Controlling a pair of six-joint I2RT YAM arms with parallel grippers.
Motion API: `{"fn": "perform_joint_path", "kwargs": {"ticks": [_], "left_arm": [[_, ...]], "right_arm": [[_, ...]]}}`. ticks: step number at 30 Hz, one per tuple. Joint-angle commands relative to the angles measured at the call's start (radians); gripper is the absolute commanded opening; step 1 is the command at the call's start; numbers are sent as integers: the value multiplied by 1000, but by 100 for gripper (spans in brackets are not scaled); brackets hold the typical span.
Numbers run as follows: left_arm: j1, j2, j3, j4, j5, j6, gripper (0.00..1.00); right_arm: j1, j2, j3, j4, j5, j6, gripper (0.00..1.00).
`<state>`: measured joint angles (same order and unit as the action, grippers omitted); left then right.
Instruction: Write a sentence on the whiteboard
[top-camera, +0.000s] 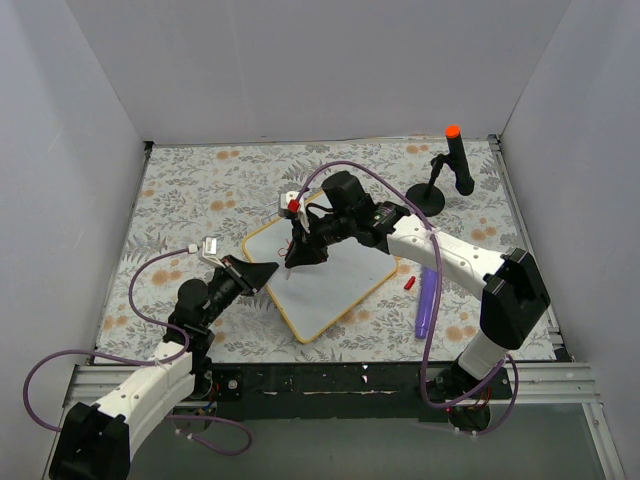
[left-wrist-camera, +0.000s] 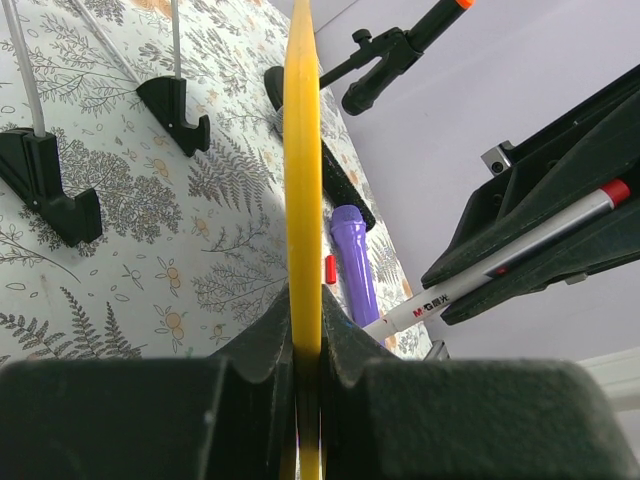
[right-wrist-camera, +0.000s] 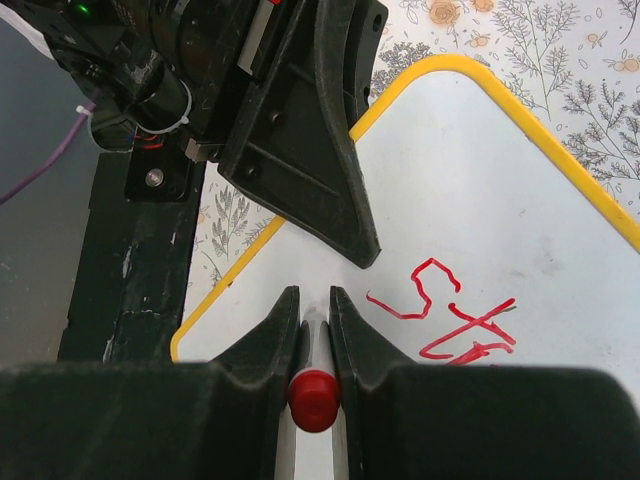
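The table (top-camera: 520, 345) is covered by a cloth (top-camera: 190, 190) printed with leaves and orange flowers. Near its middle the whiteboard (top-camera: 335, 285) is set askew. Right of it a purple cylinder (top-camera: 428, 300) and a small red cap (top-camera: 410, 283) are laid; a black stand (top-camera: 428, 197) is placed far right.

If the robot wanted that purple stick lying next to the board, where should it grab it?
Probably around the middle of the purple stick, coming straight down from above and squeezing across its narrow width. It lies flat on the table, apart from the whiteboard, so the middle should balance best.
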<state>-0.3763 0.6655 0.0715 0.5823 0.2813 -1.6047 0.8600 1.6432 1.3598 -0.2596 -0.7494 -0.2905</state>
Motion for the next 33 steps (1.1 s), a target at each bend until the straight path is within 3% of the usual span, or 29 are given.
{"fn": "perform_joint_path", "kwargs": {"ticks": [1,33], "left_arm": [[-3,-17,10,188,22,-29,0],[-3,-14,7,205,25,-12,0]], "right_arm": [[8,13,27,28,2,2,1],[8,-29,-120,48,-13,-19,1]]}}
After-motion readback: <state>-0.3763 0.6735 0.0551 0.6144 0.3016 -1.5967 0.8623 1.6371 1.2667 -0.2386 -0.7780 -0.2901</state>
